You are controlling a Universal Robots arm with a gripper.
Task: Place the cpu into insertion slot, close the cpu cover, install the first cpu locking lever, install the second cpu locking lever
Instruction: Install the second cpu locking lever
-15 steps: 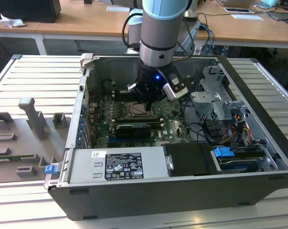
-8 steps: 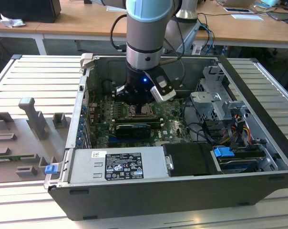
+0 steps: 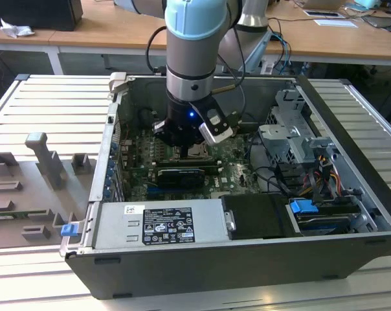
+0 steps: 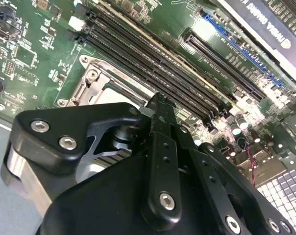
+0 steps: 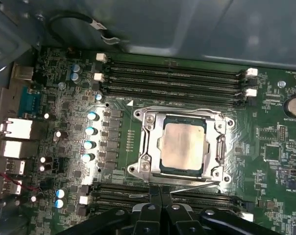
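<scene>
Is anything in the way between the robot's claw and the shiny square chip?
Nothing visible is. In the first wrist view the cpu already lies in the insertion slot, with the cpu cover framing it. The gripper sits right beside the cover's near edge, over the memory slots.

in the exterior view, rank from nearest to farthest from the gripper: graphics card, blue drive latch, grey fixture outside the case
1. Graphics card: on the board, just below the gripper.
2. Blue drive latch: inside the case, toward the exterior view's right.
3. Grey fixture: outside the case, on the exterior view's far left.
</scene>
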